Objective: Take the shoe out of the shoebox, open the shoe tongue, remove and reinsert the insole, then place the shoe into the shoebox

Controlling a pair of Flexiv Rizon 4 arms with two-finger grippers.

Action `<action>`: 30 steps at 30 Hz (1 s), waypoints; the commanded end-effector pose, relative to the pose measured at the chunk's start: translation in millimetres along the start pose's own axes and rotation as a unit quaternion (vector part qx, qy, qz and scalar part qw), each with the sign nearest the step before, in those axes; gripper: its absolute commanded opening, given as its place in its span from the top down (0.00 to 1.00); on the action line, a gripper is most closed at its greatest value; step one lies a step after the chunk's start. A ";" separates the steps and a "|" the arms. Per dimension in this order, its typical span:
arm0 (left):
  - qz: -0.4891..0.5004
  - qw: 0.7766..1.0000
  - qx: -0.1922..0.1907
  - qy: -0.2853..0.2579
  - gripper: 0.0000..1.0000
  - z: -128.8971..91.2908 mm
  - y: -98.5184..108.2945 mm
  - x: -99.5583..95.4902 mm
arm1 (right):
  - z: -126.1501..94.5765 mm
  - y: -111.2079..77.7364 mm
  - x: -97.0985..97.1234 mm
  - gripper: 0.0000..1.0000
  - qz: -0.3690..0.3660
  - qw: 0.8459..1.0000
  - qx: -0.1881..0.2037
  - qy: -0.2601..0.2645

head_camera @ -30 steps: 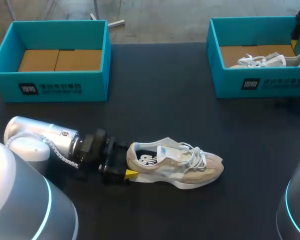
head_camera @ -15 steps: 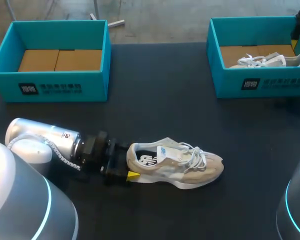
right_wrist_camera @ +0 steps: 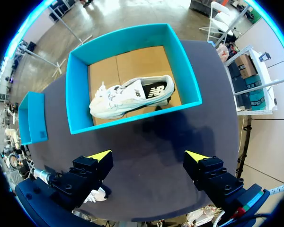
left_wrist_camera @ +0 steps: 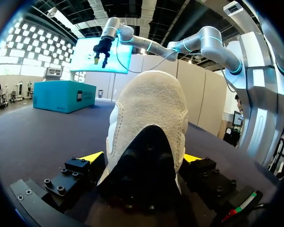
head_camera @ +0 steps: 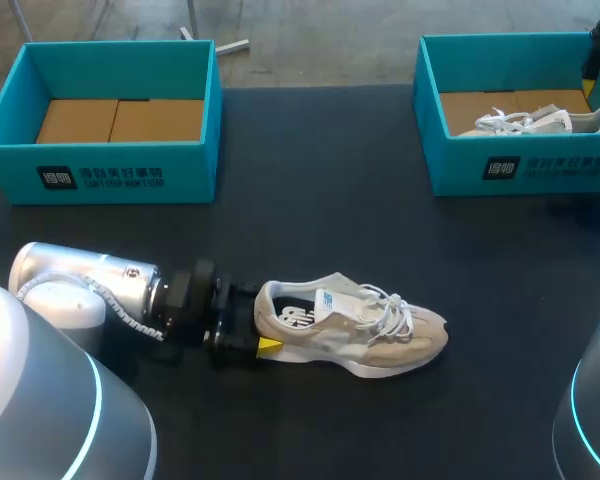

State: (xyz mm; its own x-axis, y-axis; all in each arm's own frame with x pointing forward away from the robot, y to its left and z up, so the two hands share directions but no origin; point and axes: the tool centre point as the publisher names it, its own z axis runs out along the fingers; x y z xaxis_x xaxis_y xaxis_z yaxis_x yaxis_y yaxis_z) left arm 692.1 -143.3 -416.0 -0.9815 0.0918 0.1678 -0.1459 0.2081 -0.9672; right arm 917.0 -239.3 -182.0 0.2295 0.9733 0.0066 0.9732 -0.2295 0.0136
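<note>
Currently: shoe (head_camera: 350, 325) sits on tabletop (head_camera: 330, 200) outside both boxes, toe pointing right. Left tool (left_wrist_camera: 142, 157) clamped on its heel, one finger each side. Right tool (right_wrist_camera: 149, 157) hangs above right box (head_camera: 540, 165), fingers apart. Second shoe (right_wrist_camera: 130, 97) lies inside that box. Left box (head_camera: 110, 165) stands at far left, well apart from shoe.

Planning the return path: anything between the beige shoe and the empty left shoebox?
No. Head view shows only bare table between the beige shoe and the empty shoebox.
</note>
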 end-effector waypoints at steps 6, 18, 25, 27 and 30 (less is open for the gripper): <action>0.000 1.000 0.000 -0.001 0.00 -1.3 -1.6 0.2 | 0.4 -0.3 -0.3 0.00 0.000 1.000 0.000 0.000; 0.002 1.000 -0.004 0.020 0.00 5.0 1.1 1.3 | 0.4 -0.3 -0.3 0.00 0.000 1.000 0.000 0.000; 0.003 1.000 -0.005 0.019 0.00 0.6 2.0 0.2 | 0.4 -0.3 -0.3 0.00 0.000 1.000 0.000 0.000; 0.002 1.000 -0.006 0.019 0.00 0.5 2.4 0.3 | 0.4 -0.3 -0.3 0.00 0.000 1.000 0.000 0.000; 0.000 1.000 -0.006 0.023 0.00 0.7 2.8 0.1 | 0.4 -0.3 -0.3 0.00 0.000 1.000 0.000 0.000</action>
State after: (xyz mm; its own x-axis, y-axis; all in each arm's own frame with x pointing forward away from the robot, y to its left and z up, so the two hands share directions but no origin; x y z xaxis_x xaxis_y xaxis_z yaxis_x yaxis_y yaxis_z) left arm 691.0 -143.8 -418.3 -0.9760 0.1321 0.1734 -0.1419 0.2186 -0.9654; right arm 917.0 -239.3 -182.0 0.2295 0.9733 0.0066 0.9732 -0.2295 0.0136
